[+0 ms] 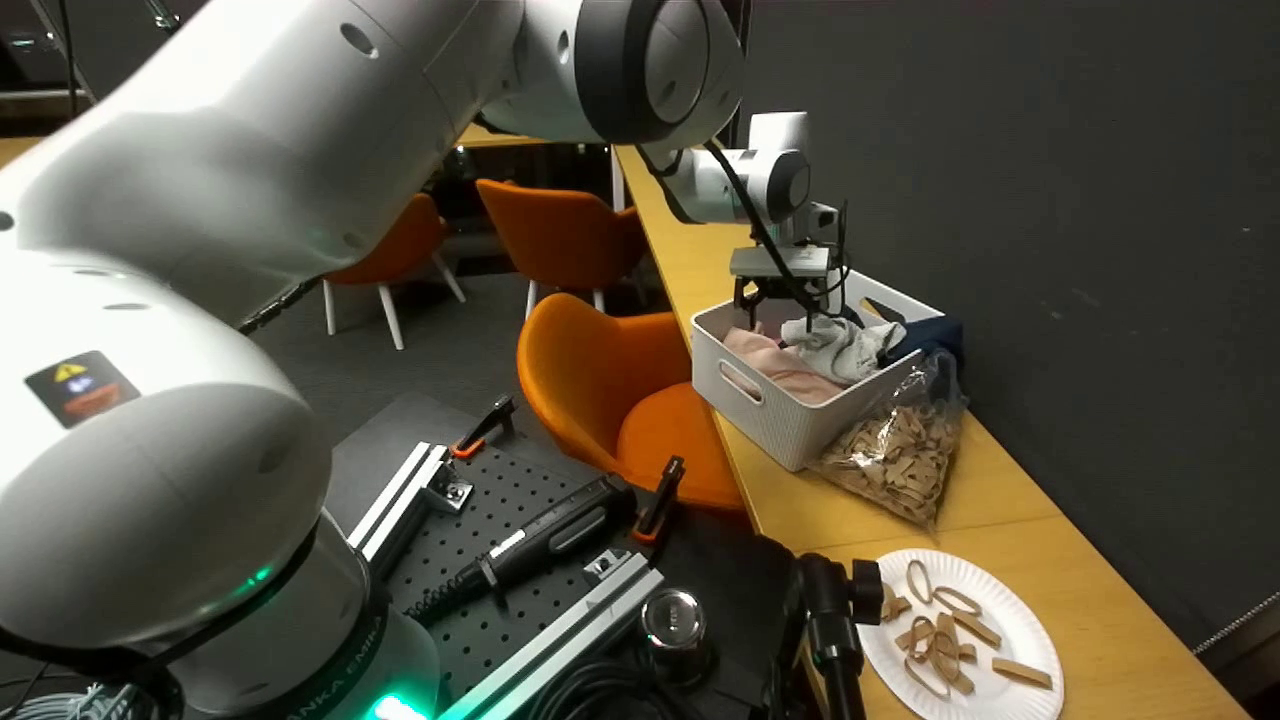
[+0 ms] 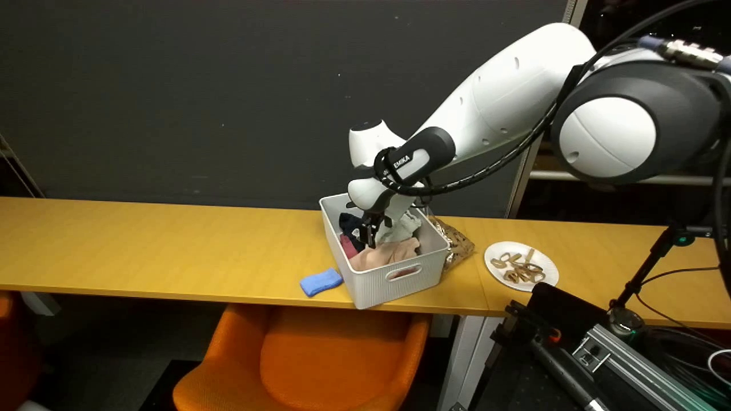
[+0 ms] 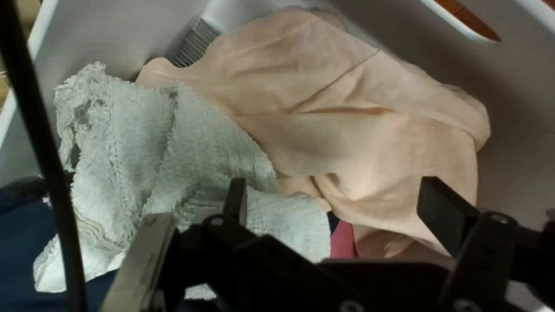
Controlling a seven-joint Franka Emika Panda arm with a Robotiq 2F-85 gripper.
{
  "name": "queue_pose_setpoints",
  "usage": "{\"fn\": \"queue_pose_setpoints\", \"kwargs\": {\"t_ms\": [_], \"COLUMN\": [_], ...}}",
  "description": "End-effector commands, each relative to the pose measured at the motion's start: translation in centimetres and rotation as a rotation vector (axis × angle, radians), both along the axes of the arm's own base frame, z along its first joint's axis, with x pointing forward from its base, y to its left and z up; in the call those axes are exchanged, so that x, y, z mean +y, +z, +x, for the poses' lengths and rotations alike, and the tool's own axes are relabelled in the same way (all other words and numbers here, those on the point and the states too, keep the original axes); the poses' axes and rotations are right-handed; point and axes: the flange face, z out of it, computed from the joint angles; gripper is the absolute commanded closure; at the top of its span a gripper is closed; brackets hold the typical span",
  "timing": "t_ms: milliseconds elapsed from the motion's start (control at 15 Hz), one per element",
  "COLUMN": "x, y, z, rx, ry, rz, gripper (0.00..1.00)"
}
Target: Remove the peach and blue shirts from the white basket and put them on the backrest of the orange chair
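Nearest, read the claw (image 3: pixel 333 195) as wide apart in the jaws and gripping nothing, aimed down into the white basket (image 2: pixel 371 288). Cannot tell whether touching cloth or just above it. Look between the fingers (image 3: pixel 440 212) and toward the top of the wrist view for the peach shirt (image 3: pixel 347 117), lying in the basket with its long axis on a slant, running more along the line between the fingertips than across it. Note the pale grey cloth (image 3: pixel 164 151) overlapping it at picture left, behind the fingertip there: likely to come up too unless shifted well onto the peach before closing. Find a scrap of red cloth (image 3: pixel 342 242) showing lower down between the two.

Farther out, in an exterior view, see navy cloth (image 1: pixel 930 335) lying over the rim; in the wrist view, only dark folds at a corner. Probably to be taken as the blue shirt, though hard to be sure. Only in an exterior view, spot a small light-blue cloth (image 2: pixel 321 282) on the table (image 2: pixel 143 245), just beside the basket.

Farthest, in an exterior view, pick out the backrest (image 1: pixel 570 365) of the orange chair (image 1: pixel 660 430), standing near the basket, with nothing laid over it yet.
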Motion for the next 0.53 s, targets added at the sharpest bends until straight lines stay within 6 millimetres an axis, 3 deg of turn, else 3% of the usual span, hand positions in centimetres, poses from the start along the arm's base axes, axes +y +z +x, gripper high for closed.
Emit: {"fn": "queue_pose_setpoints", "kwargs": {"t_ms": [0, 467], "x": [-1.1, -1.2], "y": [-1.6, -4.3], "z": [1.0, 2.0], "rx": [0.047, 0.101], "ry": [0.015, 0.016], "rz": [-0.03, -0.004], "gripper": [0.0, 0.0]}}
